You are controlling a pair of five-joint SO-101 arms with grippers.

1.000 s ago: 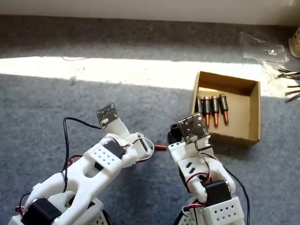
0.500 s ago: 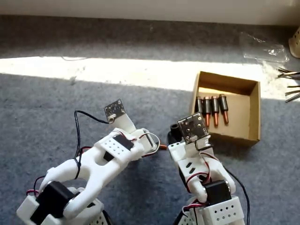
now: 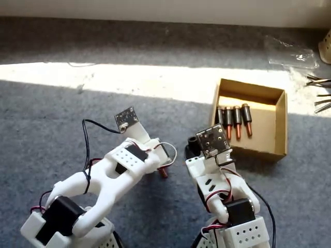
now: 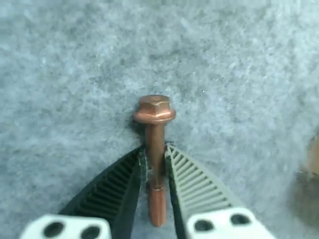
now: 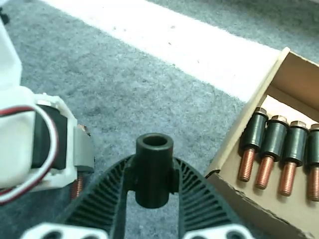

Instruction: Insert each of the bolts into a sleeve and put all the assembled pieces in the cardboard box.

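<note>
The left claw [image 4: 155,152] is pinching a copper-coloured metal bolt [image 4: 155,130] by its shank, ribbed dark pads pressed against either side. The bolt has a hexagonal flanged head that sticks out past the fingertips over the grey carpeted bench [image 4: 60,64]. Its plain end runs back between the pads.

The right claw [image 5: 153,168] is clamped on a short black cylindrical sleeve [image 5: 154,149], held with its open bore facing the camera.

Just beside the right claw stands the open, shallow brown cardboard box [image 5: 230,149]. Four assembled pieces [image 5: 279,154] lie in it side by side, each a black sleeve with a copper shank sticking out.

From above, the box [image 3: 280,126] sits near the arms on the right arm's side. The arm bodies cover both claws there. Only the bolt's end [image 3: 163,172] and part of the sleeve [image 3: 192,143] peek out. Whether the bolt's head touches the bench is hard to tell.
</note>
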